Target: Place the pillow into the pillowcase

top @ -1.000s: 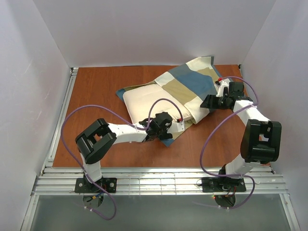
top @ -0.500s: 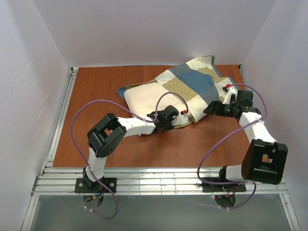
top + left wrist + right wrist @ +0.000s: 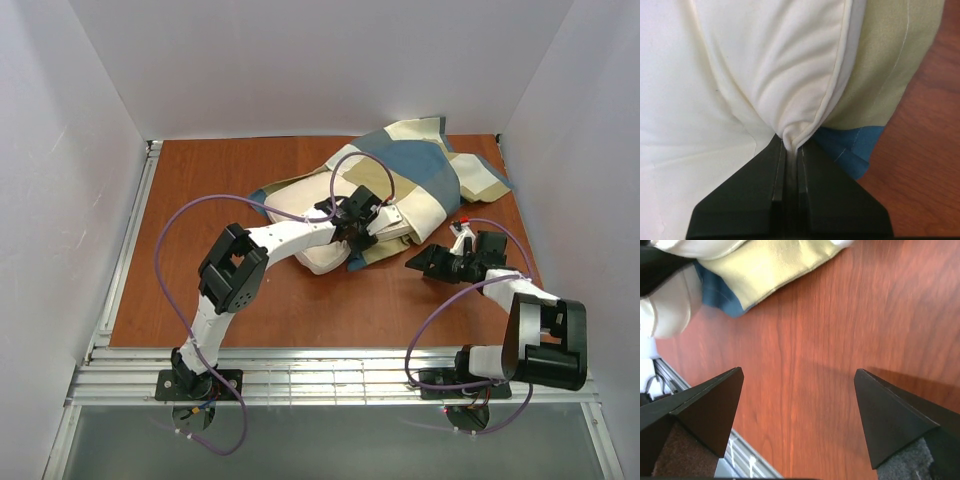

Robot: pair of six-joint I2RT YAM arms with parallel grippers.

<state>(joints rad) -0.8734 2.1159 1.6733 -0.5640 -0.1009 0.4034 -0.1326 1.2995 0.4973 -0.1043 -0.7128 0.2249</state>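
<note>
The cream pillow (image 3: 295, 210) lies mid-table, its right end tucked under the blue, tan and cream pillowcase (image 3: 420, 170). My left gripper (image 3: 367, 230) is at the pillow's near right corner. In the left wrist view the left gripper (image 3: 791, 145) is shut on a pinched fold of the pillow (image 3: 765, 75) at its piped seam, with the pillowcase (image 3: 880, 75) just to the right. My right gripper (image 3: 420, 267) hovers open over bare wood, apart from the cloth. The right wrist view shows the right gripper (image 3: 799, 372) holding nothing, with the pillowcase (image 3: 770, 265) edge far ahead.
White walls close in the wooden table (image 3: 200, 290) on the left, back and right. A metal rail (image 3: 330, 375) runs along the near edge. Purple cables loop over both arms. Part of the pillowcase bunches against the back right corner.
My left gripper shut on the pillow's corner and pushed it back and right, deeper under the pillowcase. My right gripper let go of the pillowcase, opened wider and drew back toward the near edge.
</note>
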